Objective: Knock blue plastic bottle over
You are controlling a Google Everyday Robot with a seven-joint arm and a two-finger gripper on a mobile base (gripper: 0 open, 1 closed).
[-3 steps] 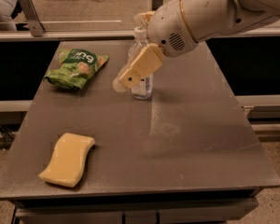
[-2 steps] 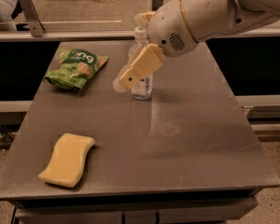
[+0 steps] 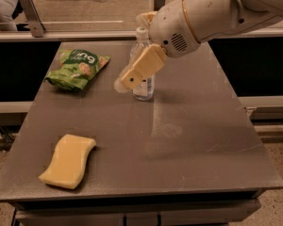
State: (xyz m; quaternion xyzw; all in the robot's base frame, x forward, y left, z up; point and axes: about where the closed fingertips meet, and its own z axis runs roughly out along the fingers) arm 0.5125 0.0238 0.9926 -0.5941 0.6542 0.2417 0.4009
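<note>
The blue plastic bottle (image 3: 145,87), clear with a white cap, stands upright on the grey table (image 3: 188,140) near the back middle. My gripper (image 3: 137,69) comes in from the upper right on a white arm (image 3: 212,11). Its tan end lies across the front of the bottle's upper body, touching or very close to it, and hides most of the label. The bottle's base and cap show below and above the gripper.
A green snack bag (image 3: 77,68) lies at the back left of the table. A yellow sponge (image 3: 68,160) lies at the front left. A counter edge and rail (image 3: 75,25) run behind the table.
</note>
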